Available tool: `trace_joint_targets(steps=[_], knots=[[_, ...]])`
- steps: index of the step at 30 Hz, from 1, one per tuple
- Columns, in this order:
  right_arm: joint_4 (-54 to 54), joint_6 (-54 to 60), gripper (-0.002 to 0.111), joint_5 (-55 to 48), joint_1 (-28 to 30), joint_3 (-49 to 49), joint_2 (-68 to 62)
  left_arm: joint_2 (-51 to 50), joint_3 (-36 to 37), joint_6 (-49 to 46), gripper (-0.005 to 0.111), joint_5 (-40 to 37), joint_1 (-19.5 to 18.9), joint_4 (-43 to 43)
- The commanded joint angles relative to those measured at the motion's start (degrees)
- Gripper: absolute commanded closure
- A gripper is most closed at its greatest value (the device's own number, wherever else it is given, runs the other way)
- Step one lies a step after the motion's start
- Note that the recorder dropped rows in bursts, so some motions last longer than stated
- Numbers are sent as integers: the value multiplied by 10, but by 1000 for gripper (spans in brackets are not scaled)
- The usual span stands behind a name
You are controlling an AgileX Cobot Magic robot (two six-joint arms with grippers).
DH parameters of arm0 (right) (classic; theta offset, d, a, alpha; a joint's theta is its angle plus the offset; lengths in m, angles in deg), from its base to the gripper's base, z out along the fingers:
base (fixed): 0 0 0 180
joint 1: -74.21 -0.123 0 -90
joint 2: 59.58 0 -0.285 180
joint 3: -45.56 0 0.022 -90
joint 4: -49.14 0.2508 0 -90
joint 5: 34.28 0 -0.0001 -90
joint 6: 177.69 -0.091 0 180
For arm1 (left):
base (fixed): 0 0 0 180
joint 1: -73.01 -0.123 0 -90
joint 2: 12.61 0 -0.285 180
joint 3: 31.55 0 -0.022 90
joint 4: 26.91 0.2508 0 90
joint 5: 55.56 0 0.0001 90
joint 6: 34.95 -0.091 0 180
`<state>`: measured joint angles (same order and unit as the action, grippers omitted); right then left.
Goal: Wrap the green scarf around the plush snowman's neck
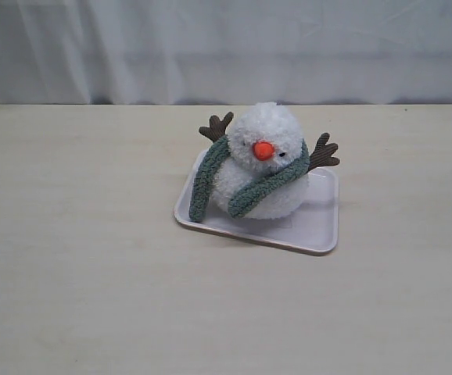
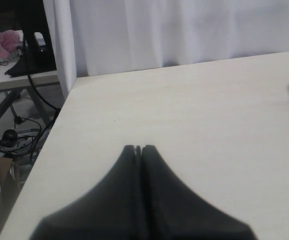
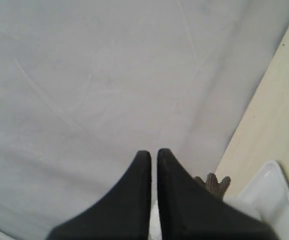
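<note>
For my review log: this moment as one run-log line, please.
state: green scarf wrapped round plush snowman, ends hanging in front | base: white tray | left gripper: shut, empty | right gripper: shut, empty

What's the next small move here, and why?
Probably just leave both arms clear. The green scarf already sits round the plush snowman under its head, one end crossing its front, the other hanging to the tray. The left gripper and right gripper are out of the exterior view, fingers closed on nothing. Further tugging might undo it.
</note>
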<state>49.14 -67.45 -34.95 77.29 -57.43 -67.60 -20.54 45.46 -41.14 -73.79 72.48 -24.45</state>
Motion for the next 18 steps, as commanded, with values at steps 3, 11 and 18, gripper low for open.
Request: trace_joint_targets(steps=[3, 11, 18], knots=[[-4, 0, 104, -133, 1, 2, 2, 1, 2, 0, 107, 5, 3, 0], [-4, 1, 104, -211, 1, 2, 2, 1, 2, 0, 107, 5, 3, 0], [-4, 1, 104, -211, 1, 2, 2, 1, 2, 0, 107, 5, 3, 0]])
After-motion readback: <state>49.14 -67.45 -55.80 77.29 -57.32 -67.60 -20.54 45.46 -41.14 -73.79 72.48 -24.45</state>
